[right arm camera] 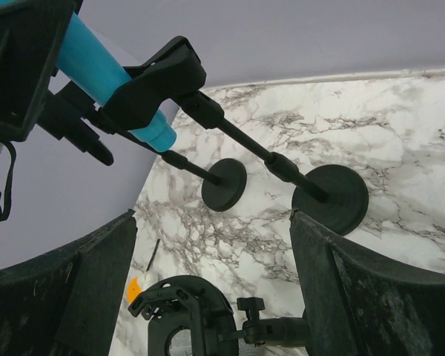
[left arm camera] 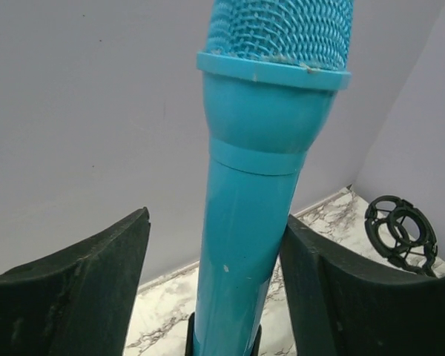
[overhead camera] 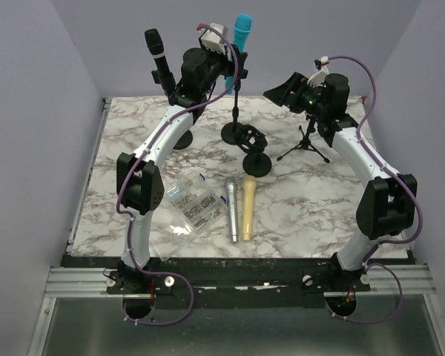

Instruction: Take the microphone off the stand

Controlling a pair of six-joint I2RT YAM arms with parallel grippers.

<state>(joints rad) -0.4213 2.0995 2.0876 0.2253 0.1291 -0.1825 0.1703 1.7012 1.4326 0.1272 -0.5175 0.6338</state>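
The blue microphone (overhead camera: 242, 33) stands nearly upright in the black clip (right arm camera: 156, 78) of its stand (overhead camera: 236, 132) at the back centre. My left gripper (overhead camera: 228, 65) is raised around its handle. In the left wrist view the microphone (left arm camera: 252, 208) fills the space inside my left gripper (left arm camera: 216, 216): the right finger (left arm camera: 319, 282) lies against the handle, and a gap shows beside the left finger (left arm camera: 96, 274). My right gripper (overhead camera: 279, 93) hovers open at the back right, holding nothing. From there the microphone (right arm camera: 96, 63) shows at the upper left.
A black microphone (overhead camera: 156, 52) sits on another stand at the back left. A shock mount (overhead camera: 250, 137) on a round base (overhead camera: 257, 164) and a small tripod (overhead camera: 305, 144) stand mid-table. Silver (overhead camera: 231, 211) and gold (overhead camera: 248, 208) microphones and a clear bag (overhead camera: 189, 208) lie in front.
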